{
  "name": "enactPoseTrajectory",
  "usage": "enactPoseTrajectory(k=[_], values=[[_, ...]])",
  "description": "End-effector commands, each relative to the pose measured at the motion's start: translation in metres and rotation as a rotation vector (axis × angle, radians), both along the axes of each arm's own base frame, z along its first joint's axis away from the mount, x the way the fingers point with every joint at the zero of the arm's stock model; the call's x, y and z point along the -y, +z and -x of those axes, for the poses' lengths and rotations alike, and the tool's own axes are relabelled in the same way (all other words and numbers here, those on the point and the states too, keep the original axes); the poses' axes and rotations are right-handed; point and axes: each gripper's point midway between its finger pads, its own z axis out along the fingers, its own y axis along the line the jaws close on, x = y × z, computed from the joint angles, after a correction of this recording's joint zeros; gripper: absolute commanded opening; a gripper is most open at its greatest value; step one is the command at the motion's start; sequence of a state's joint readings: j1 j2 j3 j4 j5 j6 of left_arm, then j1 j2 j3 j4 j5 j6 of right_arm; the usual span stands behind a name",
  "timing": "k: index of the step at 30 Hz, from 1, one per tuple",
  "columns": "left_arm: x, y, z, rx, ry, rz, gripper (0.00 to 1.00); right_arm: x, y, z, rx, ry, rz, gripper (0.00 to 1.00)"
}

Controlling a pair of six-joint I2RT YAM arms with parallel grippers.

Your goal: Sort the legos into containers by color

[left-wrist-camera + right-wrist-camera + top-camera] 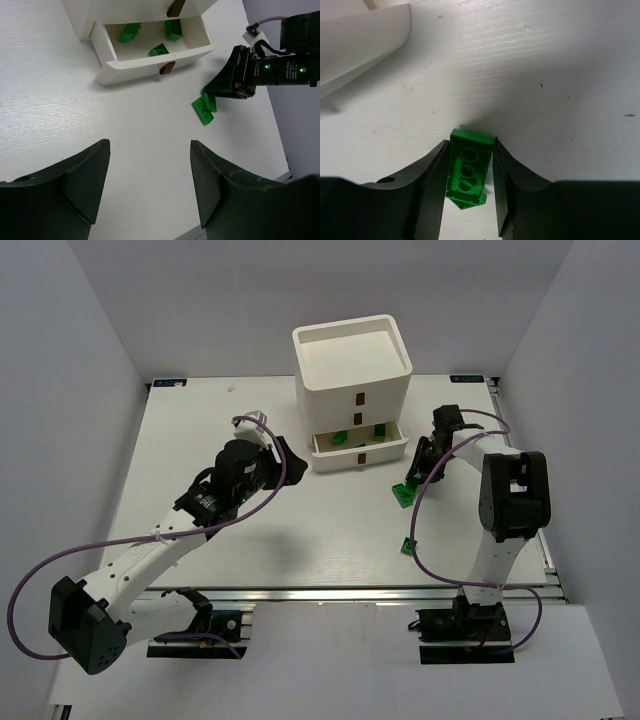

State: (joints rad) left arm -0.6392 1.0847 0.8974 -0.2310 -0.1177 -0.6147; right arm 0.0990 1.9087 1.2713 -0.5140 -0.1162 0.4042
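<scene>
The white drawer unit (352,370) stands at the back centre with its bottom drawer (318,447) pulled open. Three dark green legos (159,50) lie in that drawer (107,55). My right gripper (470,142) is low on the table right of the drawer and shut on a dark green lego (469,167), which shows its hollow underside. A second green piece (465,204) pokes out beneath it. In the top view this lego (402,491) sits under the right gripper (412,478). My left gripper (150,145) is open and empty, hovering left of the drawer. No purple or yellow-green legos show.
Another dark green lego (408,545) lies alone on the table in front of the right gripper, toward the near edge. The two upper drawers are shut, with brown handles (358,398). The top tray (352,345) looks empty. White walls enclose the table.
</scene>
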Motion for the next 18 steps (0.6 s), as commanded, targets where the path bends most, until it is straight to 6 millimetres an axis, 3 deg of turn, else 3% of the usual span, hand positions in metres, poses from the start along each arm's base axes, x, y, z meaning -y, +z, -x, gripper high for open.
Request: enactPoseTrajectory(k=[1, 4, 5, 7, 8, 9, 14, 16, 18], values=[[0.012, -0.002, 0.003, -0.027, -0.035, 0.041, 0.75, 0.002, 0.019, -0.010, 0.067, 0.018, -0.002, 0.12], [0.014, -0.004, 0.003, -0.036, -0.038, 0.049, 0.75, 0.000, 0.053, -0.031, 0.209, 0.072, -0.016, 0.02], [0.013, -0.003, 0.004, -0.033, -0.038, 0.051, 0.75, -0.004, 0.068, -0.045, 0.297, 0.101, -0.039, 0.01], [0.013, -0.003, 0.004, -0.028, -0.036, 0.057, 0.75, -0.013, 0.104, -0.054, 0.456, 0.214, -0.053, 0.00], [0.012, -0.003, 0.005, -0.024, -0.036, 0.056, 0.75, -0.026, 0.124, -0.061, 0.553, 0.284, -0.098, 0.00], [0.011, -0.002, 0.006, -0.021, -0.035, 0.057, 0.75, -0.038, 0.145, -0.059, 0.634, 0.369, -0.133, 0.00], [0.011, 0.000, 0.007, -0.012, -0.040, 0.057, 0.75, -0.094, 0.206, -0.036, 0.965, 0.926, -0.270, 0.00], [0.011, -0.001, 0.006, -0.011, -0.040, 0.053, 0.76, -0.114, 0.208, -0.022, 1.014, 1.094, -0.306, 0.00], [0.011, -0.001, 0.006, -0.011, -0.040, 0.055, 0.75, -0.130, 0.216, -0.025, 1.165, 1.269, -0.199, 0.00]])
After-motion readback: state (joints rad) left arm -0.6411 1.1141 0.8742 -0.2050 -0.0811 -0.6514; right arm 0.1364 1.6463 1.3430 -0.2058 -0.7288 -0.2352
